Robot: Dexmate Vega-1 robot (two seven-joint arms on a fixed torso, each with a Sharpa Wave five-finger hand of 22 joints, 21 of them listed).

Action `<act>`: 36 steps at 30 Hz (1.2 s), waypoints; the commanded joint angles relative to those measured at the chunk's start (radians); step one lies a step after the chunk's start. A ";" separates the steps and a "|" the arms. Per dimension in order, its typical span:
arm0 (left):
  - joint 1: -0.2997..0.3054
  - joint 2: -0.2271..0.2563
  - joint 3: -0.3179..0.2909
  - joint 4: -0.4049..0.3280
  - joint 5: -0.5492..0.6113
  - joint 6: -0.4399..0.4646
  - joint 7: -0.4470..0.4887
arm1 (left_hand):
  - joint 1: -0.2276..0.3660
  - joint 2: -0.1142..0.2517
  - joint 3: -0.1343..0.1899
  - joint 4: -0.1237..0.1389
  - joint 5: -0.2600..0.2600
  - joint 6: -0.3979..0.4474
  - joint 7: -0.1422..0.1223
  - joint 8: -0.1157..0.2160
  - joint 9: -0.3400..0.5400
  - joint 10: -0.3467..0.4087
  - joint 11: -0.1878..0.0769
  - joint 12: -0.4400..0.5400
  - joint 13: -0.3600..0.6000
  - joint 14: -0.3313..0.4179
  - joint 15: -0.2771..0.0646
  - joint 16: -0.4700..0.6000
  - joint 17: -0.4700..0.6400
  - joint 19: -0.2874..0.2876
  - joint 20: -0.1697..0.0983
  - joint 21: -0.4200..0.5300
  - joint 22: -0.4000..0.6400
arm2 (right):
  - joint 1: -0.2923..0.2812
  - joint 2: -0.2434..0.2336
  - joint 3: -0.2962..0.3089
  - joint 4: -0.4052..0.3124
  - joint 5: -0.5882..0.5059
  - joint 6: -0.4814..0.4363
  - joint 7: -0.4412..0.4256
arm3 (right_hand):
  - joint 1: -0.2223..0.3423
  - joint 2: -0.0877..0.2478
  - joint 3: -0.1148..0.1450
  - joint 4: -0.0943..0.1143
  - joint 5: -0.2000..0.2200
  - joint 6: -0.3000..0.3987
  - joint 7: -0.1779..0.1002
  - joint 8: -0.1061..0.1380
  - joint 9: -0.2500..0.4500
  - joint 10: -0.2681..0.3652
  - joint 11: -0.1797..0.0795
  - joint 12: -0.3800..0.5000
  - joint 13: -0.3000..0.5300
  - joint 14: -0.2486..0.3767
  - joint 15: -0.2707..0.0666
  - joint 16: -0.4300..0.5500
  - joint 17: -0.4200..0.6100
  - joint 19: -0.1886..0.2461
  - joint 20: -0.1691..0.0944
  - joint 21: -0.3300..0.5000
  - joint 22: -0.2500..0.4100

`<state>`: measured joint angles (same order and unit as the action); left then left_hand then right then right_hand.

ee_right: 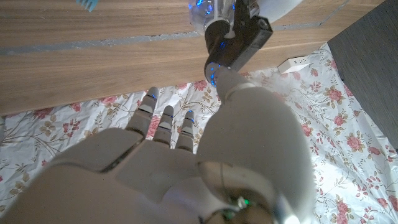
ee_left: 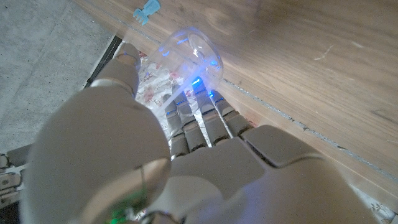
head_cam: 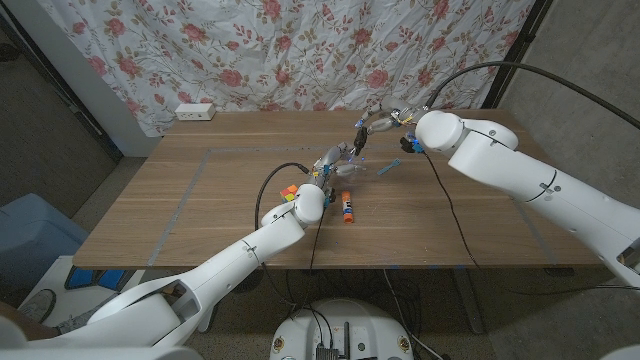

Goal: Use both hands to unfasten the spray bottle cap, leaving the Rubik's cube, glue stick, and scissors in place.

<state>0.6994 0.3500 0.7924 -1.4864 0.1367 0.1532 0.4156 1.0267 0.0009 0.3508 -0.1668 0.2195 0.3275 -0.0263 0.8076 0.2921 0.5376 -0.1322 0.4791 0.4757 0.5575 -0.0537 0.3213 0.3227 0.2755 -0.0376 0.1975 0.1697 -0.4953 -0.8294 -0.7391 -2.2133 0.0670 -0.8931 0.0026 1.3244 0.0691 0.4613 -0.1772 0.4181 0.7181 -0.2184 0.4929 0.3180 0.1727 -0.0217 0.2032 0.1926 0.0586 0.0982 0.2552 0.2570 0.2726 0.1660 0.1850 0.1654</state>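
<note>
Clear plastic spray bottle [ee_left: 196, 53] was held off the table [head_cam: 200, 200] near its middle, left hand [head_cam: 335, 160] wrapped round the body. Right hand [head_cam: 372, 128] hovered just above; whether its fingers held anything, I couldn't tell. Bottle looked light, thin-walled and slick, so likely to flex if squeezed; best gripped low on the body, the cap end taken by fingertips. Blue piece [head_cam: 388, 167] lay beside it.

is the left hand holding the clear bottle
Yes, in the left wrist view the left hand has its fingers wrapped around the clear bottle.
</note>
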 commanded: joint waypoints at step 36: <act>0.007 -0.013 -0.006 0.018 0.002 -0.028 0.032 | -0.029 0.066 0.011 -0.002 -0.003 0.018 0.007 0.019 -0.005 0.026 -0.011 0.001 0.003 0.015 -0.101 -0.005 0.004 0.008 -0.031 -0.002 0.002 | -0.005 -0.128 0.061 -0.052 0.023 0.014 0.069 | -0.518 -0.042 -0.276 0.176 -0.145 -0.201 0.149 -0.192 -0.068 -0.043 0.121 -0.004 0.005 -0.009 0.101 -0.020 -0.013 0.029 0.047 0.001 0.003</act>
<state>0.7020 0.3414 0.7890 -1.4673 0.1371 0.1210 0.4364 1.0267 0.0009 0.3550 -0.1660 0.2195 0.3274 -0.0263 0.8179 0.2864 0.5430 -0.1268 0.4749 0.4758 0.5652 -0.0541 0.3212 0.3223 0.2755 -0.0376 0.1975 0.1697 -0.4949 -0.9400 -0.6817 -2.2725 0.0915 -0.9031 0.0546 0.8324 0.0274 0.1945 -0.0053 0.2835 0.5212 -0.0870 0.3078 0.2494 0.1285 0.0879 0.2000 0.1926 0.0431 0.1933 0.2396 0.2415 0.3015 0.2058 0.1891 0.1655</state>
